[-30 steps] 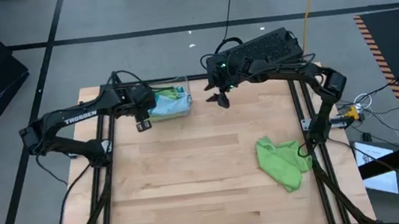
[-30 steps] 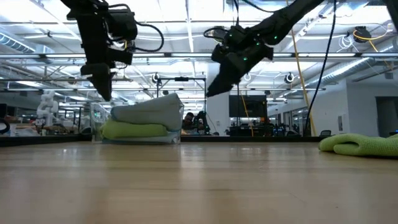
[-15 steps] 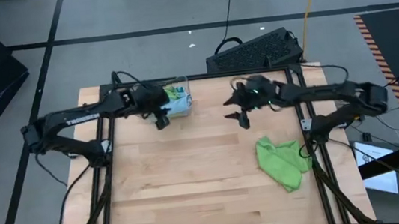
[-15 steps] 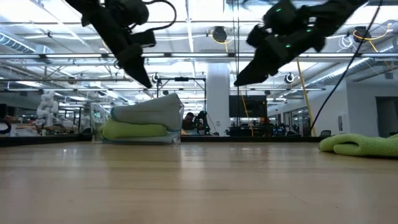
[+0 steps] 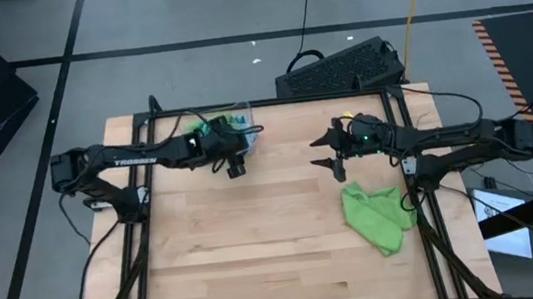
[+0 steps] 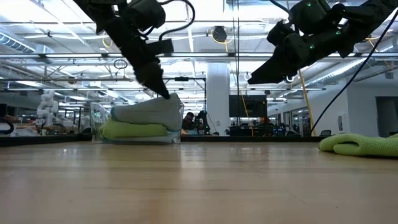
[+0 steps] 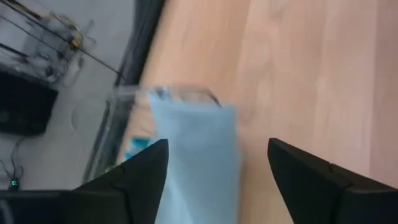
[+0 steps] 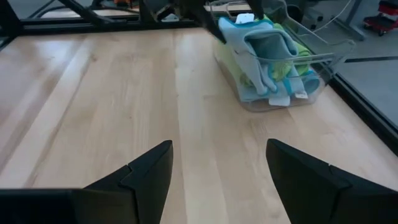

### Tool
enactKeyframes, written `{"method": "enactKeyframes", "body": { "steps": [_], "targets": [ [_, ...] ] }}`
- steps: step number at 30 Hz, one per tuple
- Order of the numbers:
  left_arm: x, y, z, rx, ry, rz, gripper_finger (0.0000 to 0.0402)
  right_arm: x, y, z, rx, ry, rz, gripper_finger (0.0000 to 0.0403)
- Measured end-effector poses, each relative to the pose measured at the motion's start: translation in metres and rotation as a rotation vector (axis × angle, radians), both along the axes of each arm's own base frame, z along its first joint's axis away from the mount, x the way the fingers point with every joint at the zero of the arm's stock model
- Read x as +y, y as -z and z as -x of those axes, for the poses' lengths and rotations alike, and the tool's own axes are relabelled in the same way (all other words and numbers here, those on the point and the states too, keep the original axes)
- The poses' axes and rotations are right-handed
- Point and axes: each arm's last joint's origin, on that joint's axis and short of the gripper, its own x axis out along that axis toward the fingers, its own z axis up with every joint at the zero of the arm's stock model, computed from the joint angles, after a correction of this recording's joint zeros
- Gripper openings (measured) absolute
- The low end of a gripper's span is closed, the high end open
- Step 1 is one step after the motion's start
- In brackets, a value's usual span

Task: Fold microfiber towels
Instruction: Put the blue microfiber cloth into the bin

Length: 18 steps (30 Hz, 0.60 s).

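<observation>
Wooden counter (image 5: 256, 231), bare mid-surface. Clear tray (image 8: 311, 74) far left holds stacked microfiber towels (image 8: 264, 53); left gripper (image 5: 235, 165) beside it, fingers wide, empty. Right gripper (image 5: 336, 159) mid-far, fingers wide, empty. Crumpled green towel (image 5: 377, 215) lies right. Black case beyond.

Bright overhead lighting; left wrist view motion-blurred; low view backlit.

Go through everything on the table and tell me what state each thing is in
Left pincer: open, over the blue towel.
Right pincer: open, empty, in the air.
Blue towel: folded, atop the tray stack.
Clear tray: holding folded towels.
Green towel: crumpled, unfolded, on the table.
</observation>
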Motion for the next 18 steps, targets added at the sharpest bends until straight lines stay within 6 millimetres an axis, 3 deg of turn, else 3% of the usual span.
{"method": "enactKeyframes", "body": {
  "steps": [4,7,18],
  "targets": [
    [0.007,0.014,-0.004,0.044,-0.023,0.008,0.028,0.0,-0.001,0.0,-0.007,-0.01,0.022,0.0249],
    [0.015,0.019,-0.004,0.065,-0.032,-0.002,0.0259,0.001,-0.002,-0.001,-0.015,-0.016,0.027,0.0249],
    [0.03,0.016,0.001,0.064,-0.089,-0.046,0.0021,0.004,-0.001,-0.002,-0.012,-0.031,0.027,0.0249]
  ]
}}
